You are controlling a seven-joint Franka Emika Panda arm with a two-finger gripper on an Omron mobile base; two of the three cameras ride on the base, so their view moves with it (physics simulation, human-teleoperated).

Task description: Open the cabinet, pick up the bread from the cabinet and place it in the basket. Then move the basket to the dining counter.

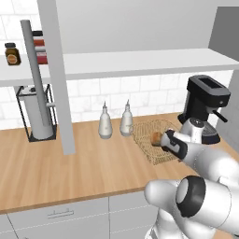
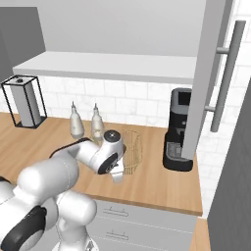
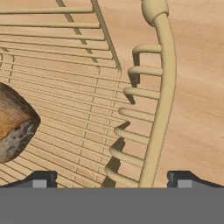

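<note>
Wicker basket (image 3: 87, 109) holds the bread (image 3: 13, 122) on the bench (image 1: 70, 168).
Tool (image 3: 111, 179) hangs wide open — fingertips straddling the rim.

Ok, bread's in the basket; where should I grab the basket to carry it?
Grip the basket's flared rim rail, coming straight down. In the hand view the open gripper already straddles that rail, one fingertip inside, the other outside. The bread lies clear of it.

Base views flank basket (image 1: 154, 140), hand view close above it
</note>
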